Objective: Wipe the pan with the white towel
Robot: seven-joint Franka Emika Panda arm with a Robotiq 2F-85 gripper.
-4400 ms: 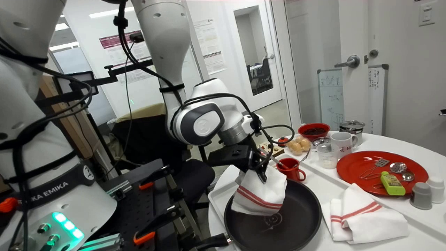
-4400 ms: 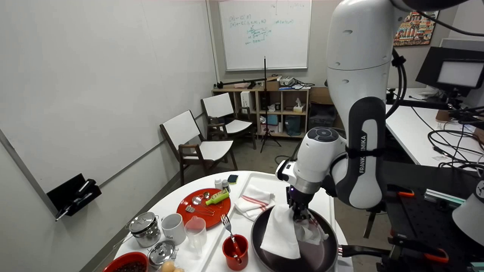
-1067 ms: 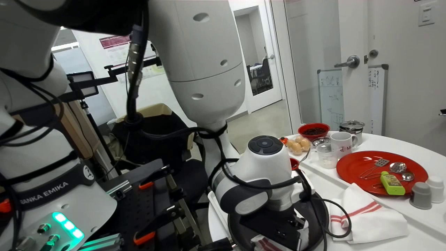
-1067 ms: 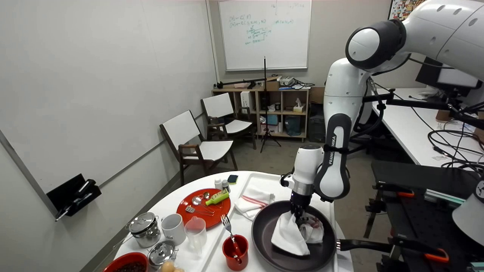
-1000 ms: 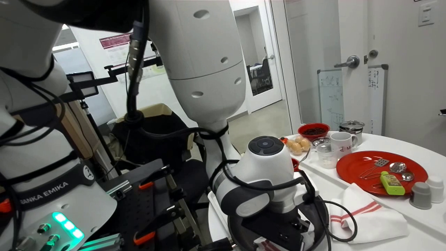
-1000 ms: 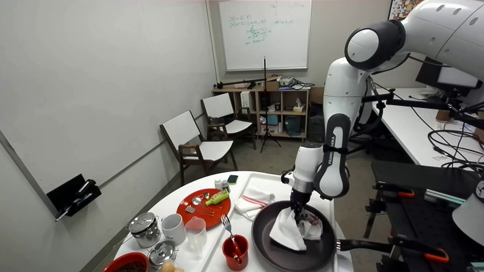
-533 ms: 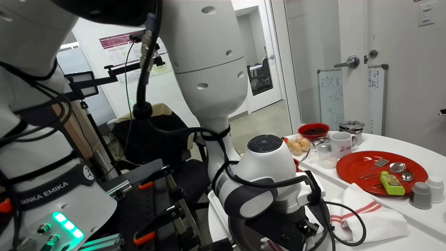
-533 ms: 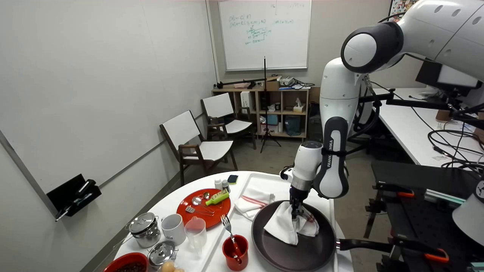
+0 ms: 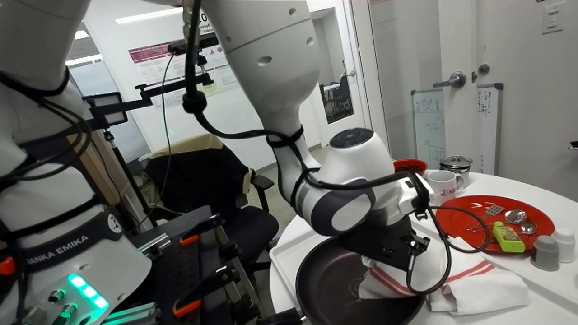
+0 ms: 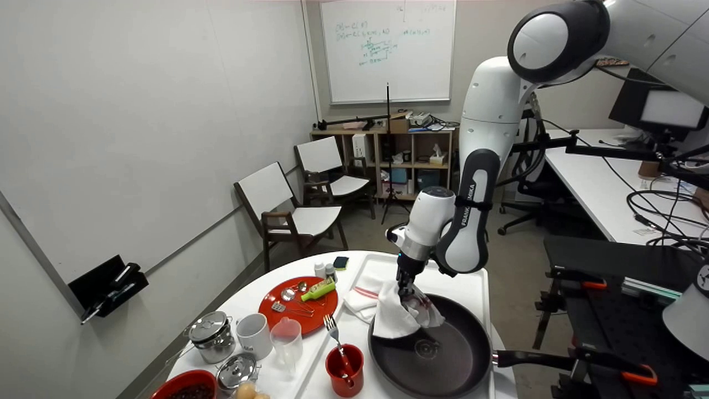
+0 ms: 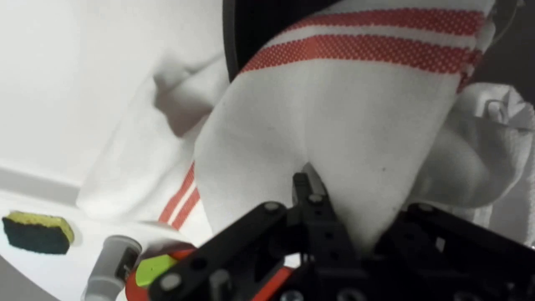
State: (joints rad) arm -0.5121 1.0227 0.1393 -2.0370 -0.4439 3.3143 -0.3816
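Fingers (image 11: 311, 198) of the gripper (image 10: 406, 289) clamp the white towel (image 11: 330, 113), which spreads past their tips over part of the pan (image 10: 437, 371). Beyond, a red plate (image 9: 456, 216) bears utensils (image 9: 515, 217) and a green bottle (image 9: 509, 238); an exterior view, unlike the wrist view, shows a fork (image 10: 332, 327) in a red mug (image 10: 335, 382).

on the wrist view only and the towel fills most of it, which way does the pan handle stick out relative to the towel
Observer: Roughly opposite: in an exterior view the handle leaves the pan on the side across from the held towel.
Operator: thx, anything tall standing by the pan
Observer: Yes, in an exterior view a red mug stands beside it, with a fork sticking up out of the mug.
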